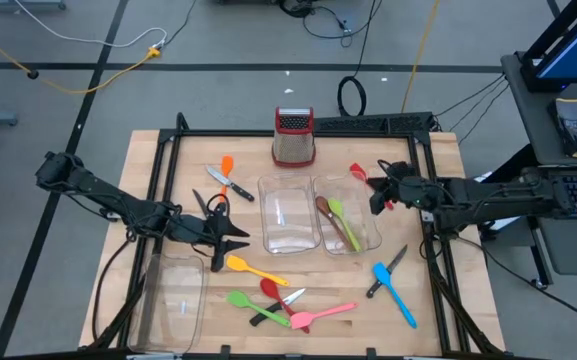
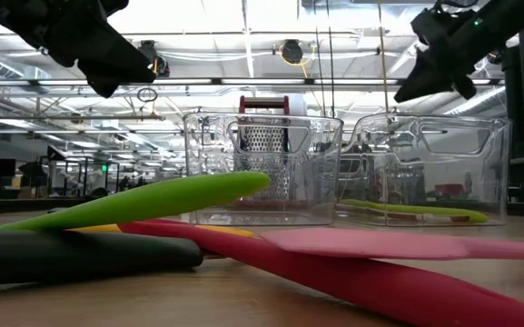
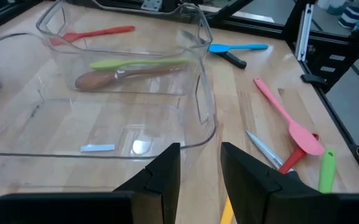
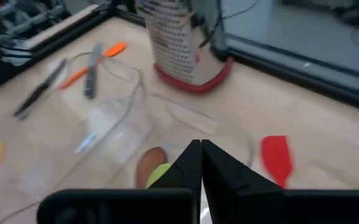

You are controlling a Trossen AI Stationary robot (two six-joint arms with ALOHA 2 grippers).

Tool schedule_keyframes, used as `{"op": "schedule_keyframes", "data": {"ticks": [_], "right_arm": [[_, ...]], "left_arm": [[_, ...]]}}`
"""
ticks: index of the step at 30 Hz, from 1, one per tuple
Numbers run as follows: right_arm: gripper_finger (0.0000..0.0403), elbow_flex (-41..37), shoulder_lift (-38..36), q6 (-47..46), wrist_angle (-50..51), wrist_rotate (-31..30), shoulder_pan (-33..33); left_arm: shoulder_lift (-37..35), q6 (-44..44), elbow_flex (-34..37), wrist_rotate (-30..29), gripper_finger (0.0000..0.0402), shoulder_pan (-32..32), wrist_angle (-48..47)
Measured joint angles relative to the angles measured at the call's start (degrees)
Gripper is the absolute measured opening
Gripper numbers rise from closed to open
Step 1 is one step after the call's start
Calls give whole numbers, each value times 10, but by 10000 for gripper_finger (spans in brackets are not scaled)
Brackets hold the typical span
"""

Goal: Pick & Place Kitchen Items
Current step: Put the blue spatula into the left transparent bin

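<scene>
The right gripper (image 1: 376, 196) is held above the tabletop (image 1: 438, 310) at the far right corner of the right tray (image 1: 370, 232); its fingers (image 4: 191, 163) are pressed together with nothing between them. In the right wrist view the brown spoon (image 4: 149, 163) and green spoon (image 4: 160, 172) are seen in that tray, directly below the fingertips. A red spatula (image 1: 359, 173) lies on the tabletop just beside this gripper, outside the tray.

The left gripper (image 1: 238, 243) is held at the near left corner of the middle tray (image 1: 288, 246). Its fingers (image 3: 167, 174) are set apart, and nothing is seen between them. A yellow spatula (image 1: 250, 267) lies on the tabletop just beside the fingertips, on the near side.

A third tray (image 1: 171, 330) is placed at the near left of the tabletop.

Items noted on the tabletop:
- orange spatula (image 1: 226, 170) and a knife (image 1: 228, 183), beyond the left gripper, left of the middle tray
- green spatula (image 1: 256, 305), red spoon (image 1: 273, 292), a second knife (image 1: 276, 308) and pink spatula (image 1: 322, 315), clustered near the front edge
- blue spatula (image 1: 394, 294) and a third knife (image 1: 386, 271), near side, right of the right tray

The grater (image 1: 293, 138) stands upright at the far edge, behind the middle tray.
</scene>
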State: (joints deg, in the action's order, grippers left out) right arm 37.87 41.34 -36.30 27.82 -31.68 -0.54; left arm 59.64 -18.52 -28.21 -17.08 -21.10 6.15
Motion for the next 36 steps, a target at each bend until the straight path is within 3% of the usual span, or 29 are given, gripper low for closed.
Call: {"op": "schedule_keyframes", "data": {"ticks": [7, 14, 26, 36], "right_arm": [[1, 0, 0, 1, 36, 1, 0], [1, 0, -1, -44, 136, 24, 0], [1, 0, 0, -260, 324, 334, 7], [1, 0, 4, -406, 307, 441, 80]], "left_arm": [[0, 0, 0, 0, 118, 0, 0], [0, 0, 0, 0, 118, 0, 0], [0, 4, 0, 0, 118, 0, 0], [0, 3, 0, 0, 118, 0, 0]]}}
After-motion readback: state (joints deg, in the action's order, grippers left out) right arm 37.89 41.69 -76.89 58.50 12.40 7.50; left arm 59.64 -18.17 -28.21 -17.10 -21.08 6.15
